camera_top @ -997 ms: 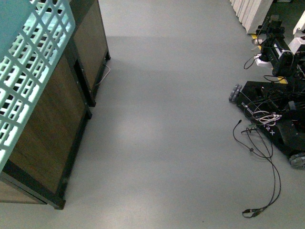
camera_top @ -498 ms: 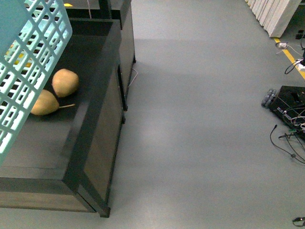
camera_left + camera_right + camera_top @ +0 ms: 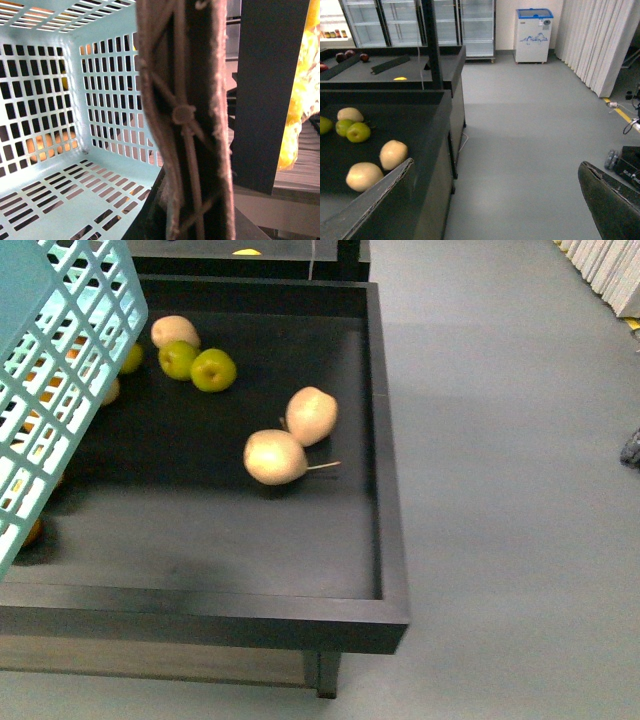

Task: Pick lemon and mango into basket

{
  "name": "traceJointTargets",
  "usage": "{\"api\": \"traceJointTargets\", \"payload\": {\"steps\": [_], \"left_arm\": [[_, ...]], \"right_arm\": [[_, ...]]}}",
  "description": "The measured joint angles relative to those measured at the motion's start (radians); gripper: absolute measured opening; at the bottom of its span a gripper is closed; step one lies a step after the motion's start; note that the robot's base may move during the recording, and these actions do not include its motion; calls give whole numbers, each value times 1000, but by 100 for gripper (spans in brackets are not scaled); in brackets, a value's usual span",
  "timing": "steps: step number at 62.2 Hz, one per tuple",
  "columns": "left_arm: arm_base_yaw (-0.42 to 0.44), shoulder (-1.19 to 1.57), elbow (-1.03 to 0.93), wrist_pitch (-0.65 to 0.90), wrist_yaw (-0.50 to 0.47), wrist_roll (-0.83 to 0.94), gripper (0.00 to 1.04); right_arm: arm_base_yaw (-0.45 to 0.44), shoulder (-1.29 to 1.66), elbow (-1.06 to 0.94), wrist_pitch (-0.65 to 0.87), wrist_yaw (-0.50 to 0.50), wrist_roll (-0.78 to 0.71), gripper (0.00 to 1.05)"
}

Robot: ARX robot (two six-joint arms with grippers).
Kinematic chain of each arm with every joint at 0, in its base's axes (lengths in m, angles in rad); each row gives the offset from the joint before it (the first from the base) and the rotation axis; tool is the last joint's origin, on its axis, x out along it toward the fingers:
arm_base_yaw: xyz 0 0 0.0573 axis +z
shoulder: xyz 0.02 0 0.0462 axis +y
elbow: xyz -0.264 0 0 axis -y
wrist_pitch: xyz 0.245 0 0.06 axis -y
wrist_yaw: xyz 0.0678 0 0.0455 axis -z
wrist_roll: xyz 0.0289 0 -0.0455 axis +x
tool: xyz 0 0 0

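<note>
Basket: pale teal slotted plastic basket (image 3: 60, 390) is hanging tilted, near left.
Left gripper: unclear, brown hoop handle (image 3: 185, 115) is blocking.
Right gripper (image 3: 496, 165): gaping, empty.
Lemon, mango: unclear, some yellow in view.
Risk: basket swinging into pale pears (image 3: 275, 457).

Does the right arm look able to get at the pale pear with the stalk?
Probably yes: the right gripper is open and empty, the pear lies uncovered in the tray, with the basket off to its side.

The right gripper (image 3: 495, 165) has its 2 dark fingers (image 3: 375, 200) spread wide with nothing between them, while the left gripper (image 3: 192, 220) is clamped around a brown plastic hoop handle (image 3: 182, 100).
</note>
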Motion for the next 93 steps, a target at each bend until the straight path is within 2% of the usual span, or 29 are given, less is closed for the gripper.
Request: {"api": "traceJointTargets", "payload": {"steps": [93], "left_arm": [[0, 0, 1, 0, 1, 0, 6]], "right_arm": [[0, 0, 0, 0, 0, 0, 96]]}}
